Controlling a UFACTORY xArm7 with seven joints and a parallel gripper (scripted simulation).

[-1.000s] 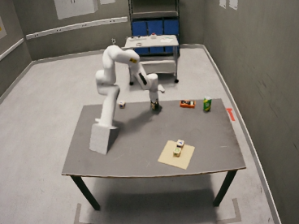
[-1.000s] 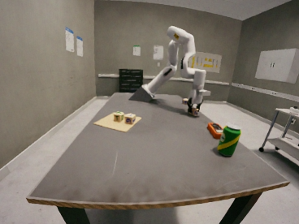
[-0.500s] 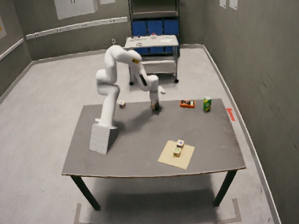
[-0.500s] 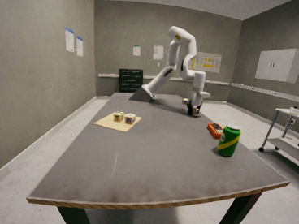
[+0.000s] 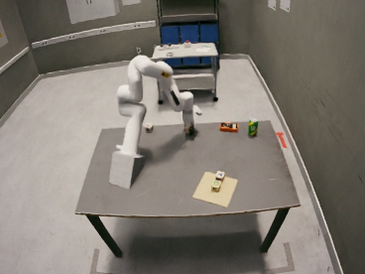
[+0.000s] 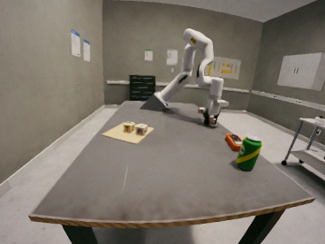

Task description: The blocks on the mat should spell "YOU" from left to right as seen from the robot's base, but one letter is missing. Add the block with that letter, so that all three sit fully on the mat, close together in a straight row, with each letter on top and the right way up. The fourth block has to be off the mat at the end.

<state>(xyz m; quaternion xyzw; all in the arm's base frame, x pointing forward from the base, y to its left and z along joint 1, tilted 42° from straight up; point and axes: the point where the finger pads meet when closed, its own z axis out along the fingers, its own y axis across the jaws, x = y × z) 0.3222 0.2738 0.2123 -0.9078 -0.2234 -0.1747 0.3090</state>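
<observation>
The claw (image 5: 189,130) stands wide open and empty, low over a letter block (image 6: 213,120) at the counter's (image 5: 164,164) far edge.

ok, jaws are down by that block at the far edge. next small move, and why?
Probably close on the block. The gripper is open and empty, low at the table with the block about between its jaws. The mat holds only two blocks, so a third is still needed. Its letter is unreadable here.
</observation>
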